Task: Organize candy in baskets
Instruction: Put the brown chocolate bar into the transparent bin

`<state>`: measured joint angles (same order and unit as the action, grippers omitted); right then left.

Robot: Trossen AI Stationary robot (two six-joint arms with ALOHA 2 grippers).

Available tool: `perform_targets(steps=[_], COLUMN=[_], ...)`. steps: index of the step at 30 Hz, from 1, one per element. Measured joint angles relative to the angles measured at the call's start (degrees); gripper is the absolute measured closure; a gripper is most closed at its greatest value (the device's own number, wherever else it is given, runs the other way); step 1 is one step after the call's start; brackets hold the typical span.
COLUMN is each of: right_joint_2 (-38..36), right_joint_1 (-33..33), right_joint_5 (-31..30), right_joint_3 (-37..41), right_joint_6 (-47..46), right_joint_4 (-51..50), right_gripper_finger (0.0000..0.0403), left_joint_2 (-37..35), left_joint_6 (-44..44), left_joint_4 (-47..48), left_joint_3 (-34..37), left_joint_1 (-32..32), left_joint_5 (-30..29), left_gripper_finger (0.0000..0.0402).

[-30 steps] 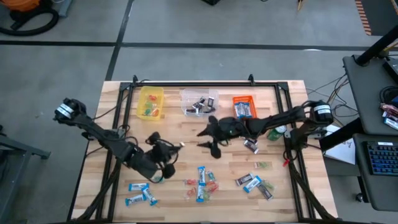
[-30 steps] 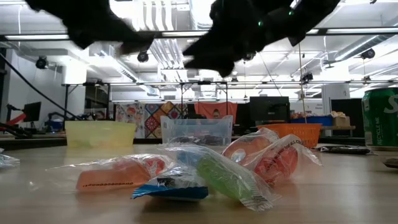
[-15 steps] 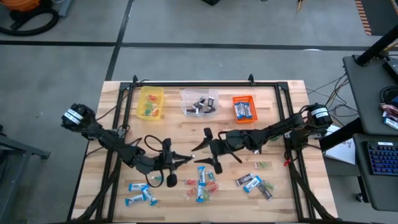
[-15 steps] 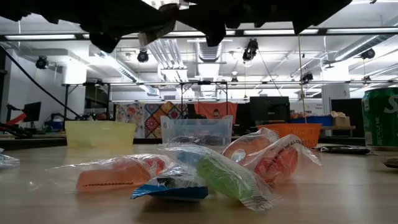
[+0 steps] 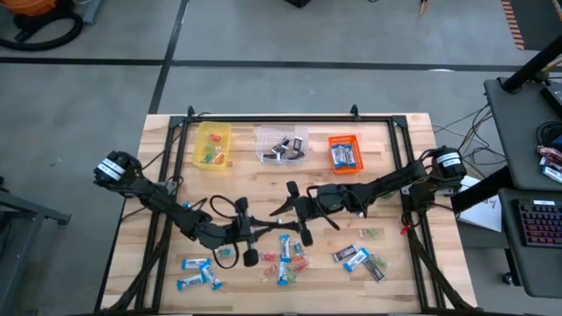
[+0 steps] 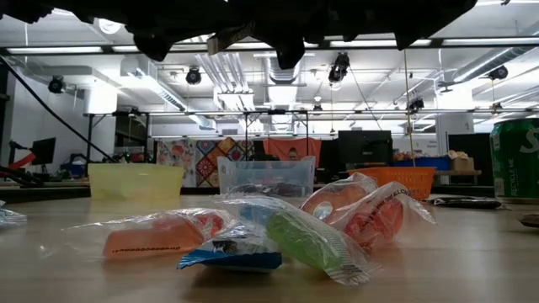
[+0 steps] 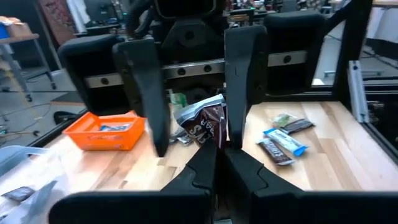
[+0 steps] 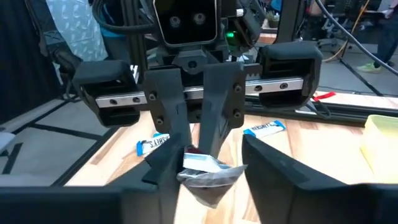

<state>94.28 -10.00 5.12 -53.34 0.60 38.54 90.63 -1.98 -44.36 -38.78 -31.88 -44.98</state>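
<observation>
Dark wrapped candy [image 7: 202, 124] | left pincer [image 7: 216, 151] clamped on it; right pincer [image 8: 212, 158] apart

two dark jointed arms [image 5: 167, 204] — black cables, white-ringed joints, tapered black fingers [image 7: 144, 87].

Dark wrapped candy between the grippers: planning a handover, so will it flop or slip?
Probably floppy: the dark wrapped candy shows a crinkled wrapper beyond the left gripper. Likely light, a small piece. Its glossy film may slip as the open right gripper closes.
</observation>
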Motion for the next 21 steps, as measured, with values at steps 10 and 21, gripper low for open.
perform_targets(steps=[10, 21], right_joint_2=[0.0, -0.2], right_joint_1=[-0.17, 0.29], right_joint_5=[0.01, -1.08], right_joint_3=[-0.02, -0.08], right_joint_6=[-0.08, -1.8], right_joint_4=[-0.28, -0.59], right_gripper_finger=[0.0383, 0.0384], left_joint_2=[-0.08, -0.58], left_joint_6=[-0.29, -1.51], left_joint_4=[0.41, 1.93], left_joint_3=[0.06, 0.06], left_joint_1=[0.02, 0.04], left_joint_5=[-1.25, -3.73], left_gripper_finger=[0.0398, 0.0343])
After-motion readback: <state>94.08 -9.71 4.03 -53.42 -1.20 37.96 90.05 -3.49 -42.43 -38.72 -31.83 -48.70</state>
